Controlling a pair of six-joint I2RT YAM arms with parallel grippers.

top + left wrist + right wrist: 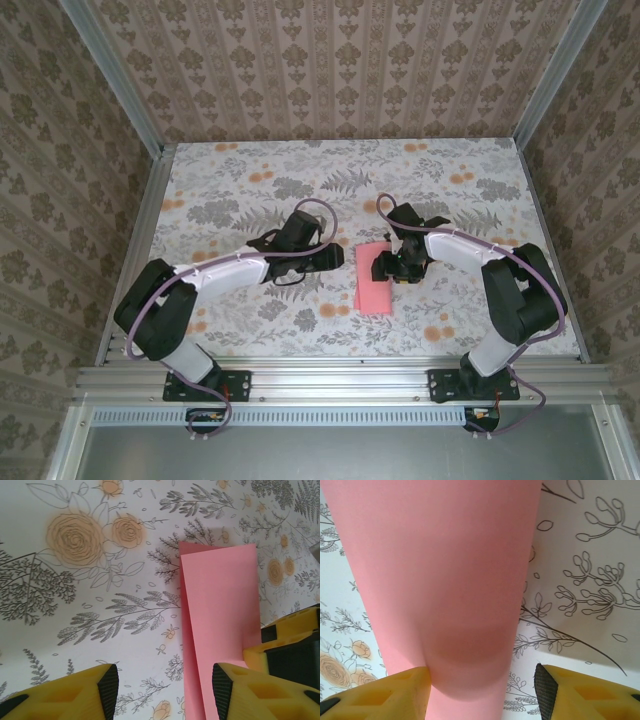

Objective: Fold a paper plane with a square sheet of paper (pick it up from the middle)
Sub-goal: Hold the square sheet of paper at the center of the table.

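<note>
Smooth salmon square sheet of paper [220, 610], folded oblong, lies just ahead of our half-open, empty left gripper [165, 686]; it bows loose between the half-parted jaws of our right gripper [482, 681].

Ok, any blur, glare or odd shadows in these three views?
Top external: even light, sharp, no glare on the table. Left wrist: paper crisp, with a thin darker strip along its left edge. Right wrist: paper very close and soft, with a darker patch just above the fingers.
</note>
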